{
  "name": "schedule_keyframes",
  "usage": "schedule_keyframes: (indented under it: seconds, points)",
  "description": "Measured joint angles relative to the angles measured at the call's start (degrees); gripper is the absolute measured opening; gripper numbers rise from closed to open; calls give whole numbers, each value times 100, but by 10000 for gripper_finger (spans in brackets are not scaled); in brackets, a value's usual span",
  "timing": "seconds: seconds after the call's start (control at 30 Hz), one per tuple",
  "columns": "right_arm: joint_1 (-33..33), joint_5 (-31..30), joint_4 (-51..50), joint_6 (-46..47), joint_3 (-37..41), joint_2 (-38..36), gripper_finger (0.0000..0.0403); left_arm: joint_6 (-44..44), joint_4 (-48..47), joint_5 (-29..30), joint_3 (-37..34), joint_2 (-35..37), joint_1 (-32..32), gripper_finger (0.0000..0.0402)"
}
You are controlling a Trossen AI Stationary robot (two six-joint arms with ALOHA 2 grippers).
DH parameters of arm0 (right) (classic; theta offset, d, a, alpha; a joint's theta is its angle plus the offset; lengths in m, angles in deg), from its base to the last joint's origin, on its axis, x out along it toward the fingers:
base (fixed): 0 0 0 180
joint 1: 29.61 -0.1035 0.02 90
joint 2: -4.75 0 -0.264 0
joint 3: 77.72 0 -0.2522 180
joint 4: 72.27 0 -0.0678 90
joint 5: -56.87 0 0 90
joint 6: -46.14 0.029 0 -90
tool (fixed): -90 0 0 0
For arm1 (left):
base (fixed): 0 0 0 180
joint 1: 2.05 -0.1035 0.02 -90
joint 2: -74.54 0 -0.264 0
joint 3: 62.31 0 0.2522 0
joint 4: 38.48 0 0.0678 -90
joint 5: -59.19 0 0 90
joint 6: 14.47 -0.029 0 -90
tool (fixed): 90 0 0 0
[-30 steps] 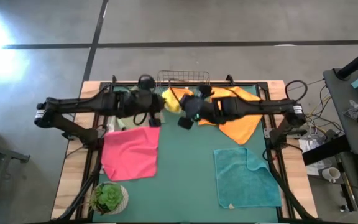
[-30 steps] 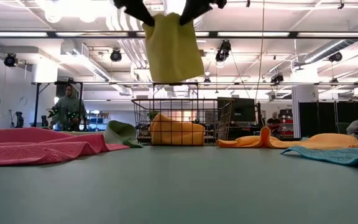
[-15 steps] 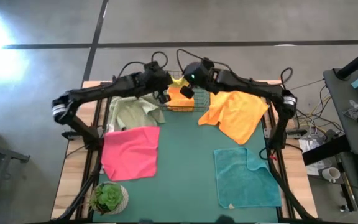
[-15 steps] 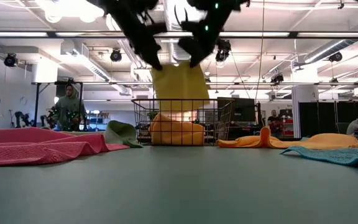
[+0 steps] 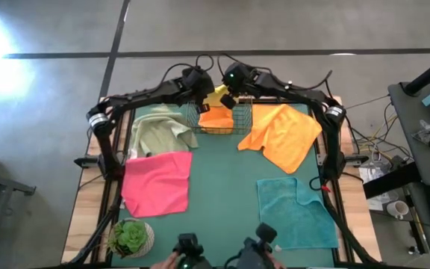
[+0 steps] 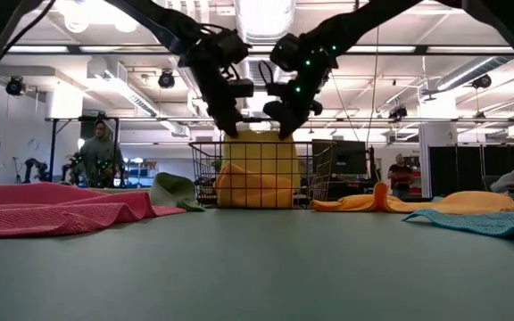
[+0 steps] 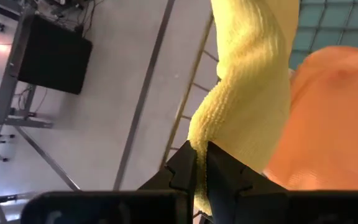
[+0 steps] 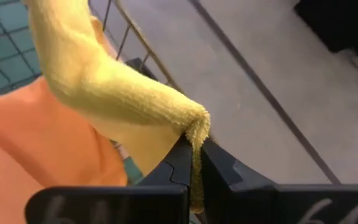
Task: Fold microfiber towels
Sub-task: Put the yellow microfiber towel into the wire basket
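Observation:
A folded yellow towel (image 6: 257, 165) hangs between my two grippers over the wire basket (image 5: 226, 125) at the table's far edge. Its lower part is inside the basket, behind an orange towel (image 5: 216, 116) that lies there. My left gripper (image 6: 230, 125) is shut on the yellow towel's upper left corner, and my right gripper (image 6: 282, 125) on its upper right corner. On the dark-green mat lie a sage green towel (image 5: 159, 133), a pink towel (image 5: 157, 181), a second orange towel (image 5: 282, 138) and a teal towel (image 5: 295, 213). My left gripper pinches the yellow towel's upper corner (image 7: 199, 140) between its two fingers, from above, pointing down. The towel hangs below the fingers, with its lower end in the basket. How many layers it holds, I cannot tell. My right gripper pinches the towel's other upper corner (image 8: 196, 124) between its two fingers, from above, pointing down. The top edge sags a little between the two grippers. The towel hangs down into the basket.
A potted plant (image 5: 131, 237) stands at the near left corner. Two dark devices (image 5: 222, 254) show at the near edge. The middle of the mat (image 5: 222, 187) between the pink and teal towels is bare.
Both grippers have gone toward the table's far edge and down, carrying the yellow towel from high above the mat to the basket. The towel, which hung clear before, now reaches into the basket. Both grippers stay shut on its upper corners.

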State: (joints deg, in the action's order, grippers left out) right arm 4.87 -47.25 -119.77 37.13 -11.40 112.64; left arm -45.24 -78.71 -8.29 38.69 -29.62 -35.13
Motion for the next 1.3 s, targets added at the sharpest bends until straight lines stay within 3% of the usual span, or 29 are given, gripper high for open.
schedule_keyframes:
  seconds: [0.2,0.37,0.57,0.8,0.97,1.3]
  points:
    - [112,696,-80,-286,0,79,8,1,-373,-211,6,-48,-111,12]
    - [131,1476,-599,-288,0,84,8,46,-954,-899,12,-23,-96,12]
    - [131,1987,-1275,-138,0,84,8,361,-1388,-1814,61,-13,-94,12]
    - [131,2538,-1451,-57,0,84,9,390,-1810,-2287,59,-11,-62,17]
    - [130,2866,-1528,-131,0,82,31,436,-1811,-2291,59,2,35,50]
    - [145,2962,-1763,-221,-40,36,129,798,-1909,-2286,59,164,228,149]
